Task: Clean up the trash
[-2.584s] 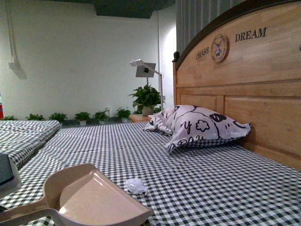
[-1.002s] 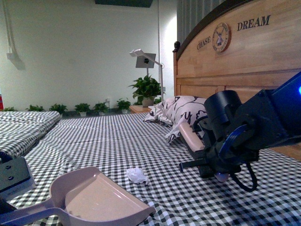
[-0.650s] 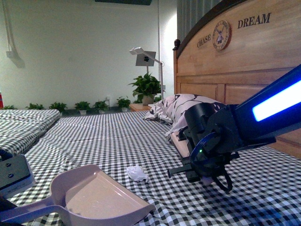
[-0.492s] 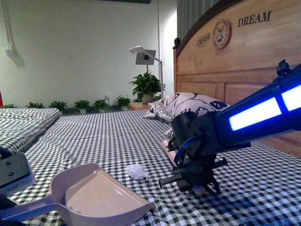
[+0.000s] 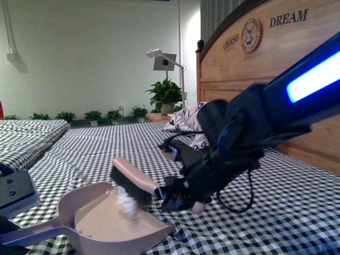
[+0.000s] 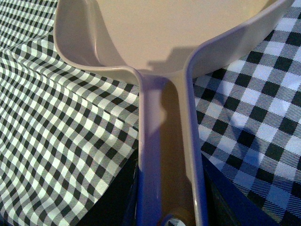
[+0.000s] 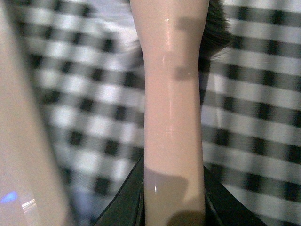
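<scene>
1. Pink plastic brush (image 5: 134, 179) is clamped in the right gripper (image 5: 178, 195); the wrist cam shows the handle (image 7: 173, 117) running straight between the jaws, which are closed tight on it. Black bristles (image 5: 127, 190) sit at the dustpan's mouth.
2. Left gripper (image 6: 169, 207) has the dustpan (image 5: 106, 220) by its handle (image 6: 164, 160). Jaws hug both sides of it, so def clenched, not loose.
3. Trash (image 5: 127, 202) = small white wad, blurry, right under the bristles, at about 12 o'clock over the pan floor, prob just inside the lip. Can't tell if it's touching the pan.
4. Dustpan lies flat on the b/w checked sheet (image 5: 265, 212), mouth toward the right arm.
5. Writing: headboard (image 5: 297, 79) says "CHASE" and "DREAM" w/ a round windmill-style badge (image 5: 248, 36) between them. Can't read anything on the badge.
6. Doodle-print pillow (image 5: 186, 119) peeks out behind the right arm, near the headboard, at approx 1 o'clock from the pan.
</scene>
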{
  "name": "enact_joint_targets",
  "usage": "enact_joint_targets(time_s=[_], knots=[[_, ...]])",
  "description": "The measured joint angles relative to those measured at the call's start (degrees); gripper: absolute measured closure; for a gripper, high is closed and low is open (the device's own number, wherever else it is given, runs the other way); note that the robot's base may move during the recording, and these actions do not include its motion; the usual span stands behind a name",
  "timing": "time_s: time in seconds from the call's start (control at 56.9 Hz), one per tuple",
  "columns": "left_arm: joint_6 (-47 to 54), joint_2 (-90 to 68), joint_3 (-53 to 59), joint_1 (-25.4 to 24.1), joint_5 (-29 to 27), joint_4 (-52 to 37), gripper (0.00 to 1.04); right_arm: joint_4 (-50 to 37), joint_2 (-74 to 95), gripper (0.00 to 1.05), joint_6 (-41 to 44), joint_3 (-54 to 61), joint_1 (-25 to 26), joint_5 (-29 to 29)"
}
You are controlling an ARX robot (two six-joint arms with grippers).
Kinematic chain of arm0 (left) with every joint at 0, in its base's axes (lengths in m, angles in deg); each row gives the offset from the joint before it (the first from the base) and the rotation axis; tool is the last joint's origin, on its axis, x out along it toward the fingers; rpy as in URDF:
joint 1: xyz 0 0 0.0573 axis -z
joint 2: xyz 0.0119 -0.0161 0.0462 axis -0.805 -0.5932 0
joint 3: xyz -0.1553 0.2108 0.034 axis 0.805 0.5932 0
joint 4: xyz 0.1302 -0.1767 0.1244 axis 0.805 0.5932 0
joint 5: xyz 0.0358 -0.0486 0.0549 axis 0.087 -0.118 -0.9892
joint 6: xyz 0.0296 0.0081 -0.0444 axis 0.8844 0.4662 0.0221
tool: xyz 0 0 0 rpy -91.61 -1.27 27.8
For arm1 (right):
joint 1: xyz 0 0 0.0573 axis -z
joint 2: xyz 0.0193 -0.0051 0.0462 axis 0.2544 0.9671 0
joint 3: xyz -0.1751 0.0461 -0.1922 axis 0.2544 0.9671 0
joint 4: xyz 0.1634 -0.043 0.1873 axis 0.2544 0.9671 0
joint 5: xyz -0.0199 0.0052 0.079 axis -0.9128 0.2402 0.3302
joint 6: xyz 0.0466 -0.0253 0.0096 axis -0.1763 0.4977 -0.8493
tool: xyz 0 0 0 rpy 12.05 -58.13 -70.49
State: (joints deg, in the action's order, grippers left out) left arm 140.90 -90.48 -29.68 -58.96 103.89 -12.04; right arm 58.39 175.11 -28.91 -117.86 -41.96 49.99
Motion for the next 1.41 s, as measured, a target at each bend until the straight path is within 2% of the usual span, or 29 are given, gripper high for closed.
enact_joint_targets(time_s=[0.07, 0.228, 0.404, 0.492, 0.58, 0.633, 0.703, 0.809, 0.949, 1.037, 1.125, 1.406], knots=[[0.00, 0.00, 0.00, 0.00, -0.02, 0.00, 0.76, 0.13, -6.38, 0.85, 1.90, 4.90, 1.29, 3.69], [0.00, 0.00, 0.00, 0.00, -0.04, 0.00, 0.76, -2.08, -18.29, 0.85, 2.34, 11.32, 6.71, 4.26], [0.00, 0.00, 0.00, 0.00, -0.04, 0.00, 0.76, -7.67, -23.87, 0.85, 2.56, 19.41, 9.88, -0.37], [0.00, 0.00, 0.00, 0.00, -0.02, 0.00, 0.76, -14.40, -24.87, 0.85, 1.20, 23.89, 10.54, -4.94], [0.00, 0.00, 0.00, 0.00, -0.02, 0.00, 0.76, -23.80, -28.11, 0.85, -4.17, 30.82, 13.22, -6.69], [-2.29, 0.00, 1.09, 0.04, -0.61, -3.87, 0.76, -26.45, -30.53, 0.85, -6.58, 33.73, 15.02, -6.99], [-9.38, 0.00, 3.82, 0.33, -3.17, -13.40, 0.76, -29.05, -34.32, 0.85, -9.35, 37.40, 17.14, -7.54], [-22.34, 1.09, 6.03, 0.11, -4.00, -21.88, 0.76, -31.52, -41.59, 0.85, -12.28, 43.89, 19.91, -5.99], [-30.14, 5.84, 8.33, -0.20, -4.17, -22.86, 0.76, -32.54, -50.10, 0.85, -15.08, 50.27, 22.34, -1.40], [-32.94, 9.55, 10.32, -0.44, -4.44, -23.02, 0.76, -32.57, -54.80, 0.85, -16.94, 52.57, 24.30, 0.92], [-34.58, 15.10, 13.03, -0.59, -7.08, -23.96, 0.76, -32.59, -59.78, 0.85, -19.47, 54.21, 26.12, 3.02], [-33.33, 32.96, 21.84, -0.70, -17.22, -28.02, 0.76, -33.75, -72.63, 0.85, -24.74, 58.25, 26.49, 6.34]])
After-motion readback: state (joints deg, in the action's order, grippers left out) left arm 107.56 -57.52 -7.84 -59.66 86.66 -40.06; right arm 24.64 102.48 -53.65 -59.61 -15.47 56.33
